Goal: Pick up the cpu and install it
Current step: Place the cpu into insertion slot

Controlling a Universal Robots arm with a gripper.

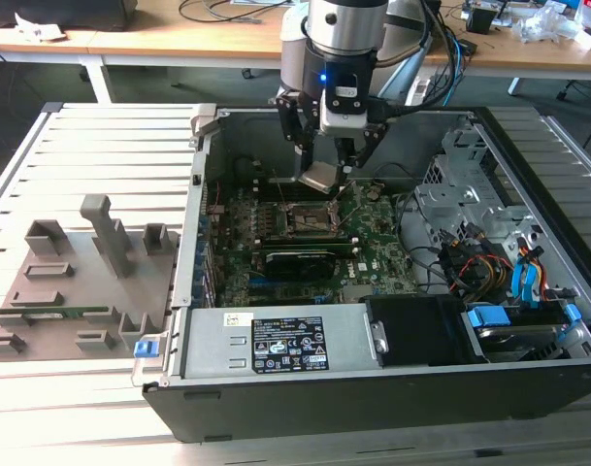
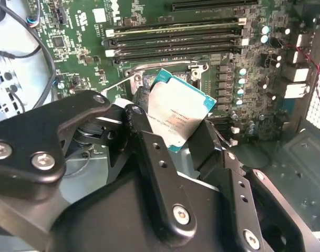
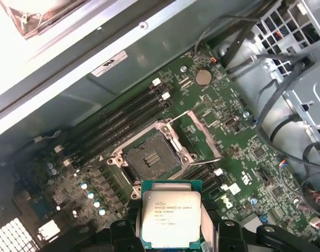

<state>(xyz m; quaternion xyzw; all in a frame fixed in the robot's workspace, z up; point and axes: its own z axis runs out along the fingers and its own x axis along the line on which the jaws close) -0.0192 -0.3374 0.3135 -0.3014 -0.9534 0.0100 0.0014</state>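
Got my pincer (image 1: 326, 167) pinching the cpu (image 3: 171, 215) by opposite edges, hanging over the motherboard (image 3: 238, 157) just beside the open socket (image 3: 151, 156). I reckon the edge grip keeps its contact side untouched and free to drop in.

The cpu (image 3: 171, 220) hangs over the motherboard (image 3: 253, 153), near the socket (image 3: 149, 157).

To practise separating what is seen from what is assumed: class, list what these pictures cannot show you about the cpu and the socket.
- Underside of the cpu: it faces away from the camera in both wrist views.
- Its gripped edges, second wrist view: covered by the fingers of the hand.
- The socket, second wrist view: mostly behind the cpu.
- Pins of the socket, exterior view: too small to make out.
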